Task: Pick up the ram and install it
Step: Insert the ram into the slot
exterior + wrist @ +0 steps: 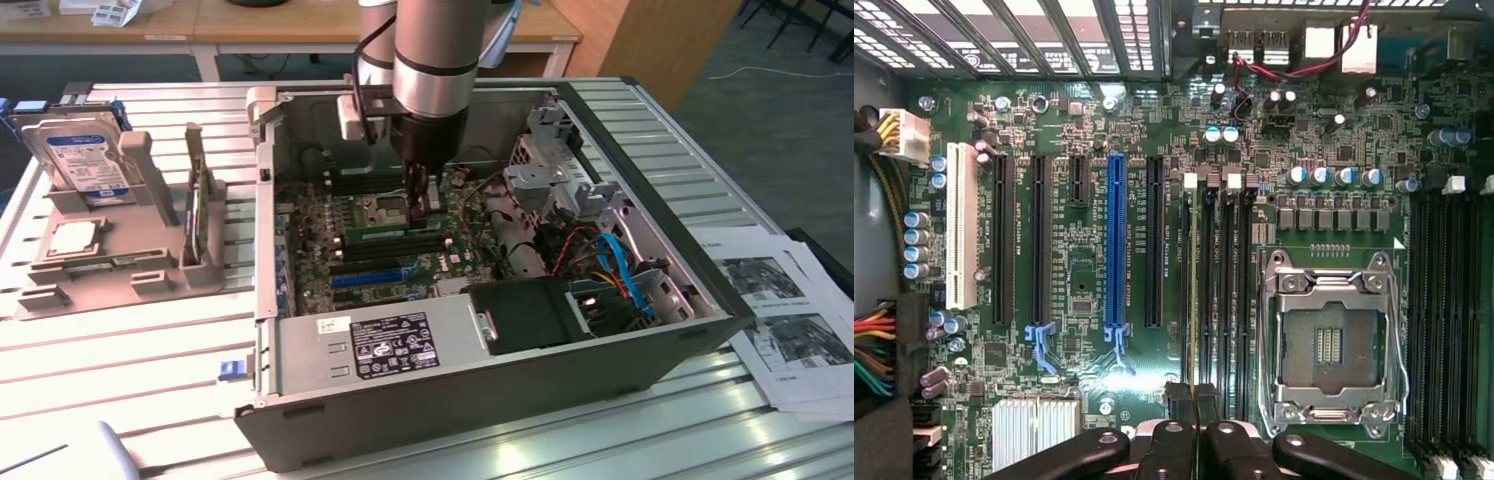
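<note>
Exterior view: arm reaches down into open computer case (441, 390) on slatted counter (120, 370). Claw (424, 212) low over the motherboard, tips at one end of the ram (375, 233), a green stick lying along the memory slots. Hard drive (86, 160) upright in a grey holder, exterior view's left

Wrist view: claw (1195, 398) pinched narrow, fingers together, nothing gripped. Ram (1195, 280) edge-on in the outermost memory slot, on the blue slot's (1116, 240) side, in line with the tips; contact cannot be told

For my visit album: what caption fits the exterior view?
Robot arm reaches into an open computer case, its closed gripper by the green ram standing on the motherboard.
</note>
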Controlling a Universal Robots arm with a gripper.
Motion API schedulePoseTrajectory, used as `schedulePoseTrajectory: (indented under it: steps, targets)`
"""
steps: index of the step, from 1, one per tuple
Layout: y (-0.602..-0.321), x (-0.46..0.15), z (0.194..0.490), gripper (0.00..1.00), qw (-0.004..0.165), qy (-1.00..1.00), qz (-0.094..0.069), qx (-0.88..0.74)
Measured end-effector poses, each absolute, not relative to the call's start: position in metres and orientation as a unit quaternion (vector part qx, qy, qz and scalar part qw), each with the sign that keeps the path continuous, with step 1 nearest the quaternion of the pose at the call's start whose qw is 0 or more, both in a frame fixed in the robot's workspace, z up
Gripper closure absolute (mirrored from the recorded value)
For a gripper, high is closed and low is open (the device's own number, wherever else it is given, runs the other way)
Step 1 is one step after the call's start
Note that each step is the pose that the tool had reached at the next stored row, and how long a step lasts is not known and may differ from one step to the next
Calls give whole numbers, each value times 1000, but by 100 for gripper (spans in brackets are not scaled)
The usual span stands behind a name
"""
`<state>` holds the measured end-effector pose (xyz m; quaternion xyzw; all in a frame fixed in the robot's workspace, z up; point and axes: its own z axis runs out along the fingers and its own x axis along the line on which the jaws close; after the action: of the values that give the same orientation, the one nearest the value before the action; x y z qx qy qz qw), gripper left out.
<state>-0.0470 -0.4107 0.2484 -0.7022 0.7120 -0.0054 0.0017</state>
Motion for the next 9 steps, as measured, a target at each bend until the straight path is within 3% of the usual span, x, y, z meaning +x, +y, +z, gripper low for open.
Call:
schedulePoseTrajectory:
  steps: [9]
  targets:
    - [-411, -51, 240, 89, 3, 713, -6, -701]
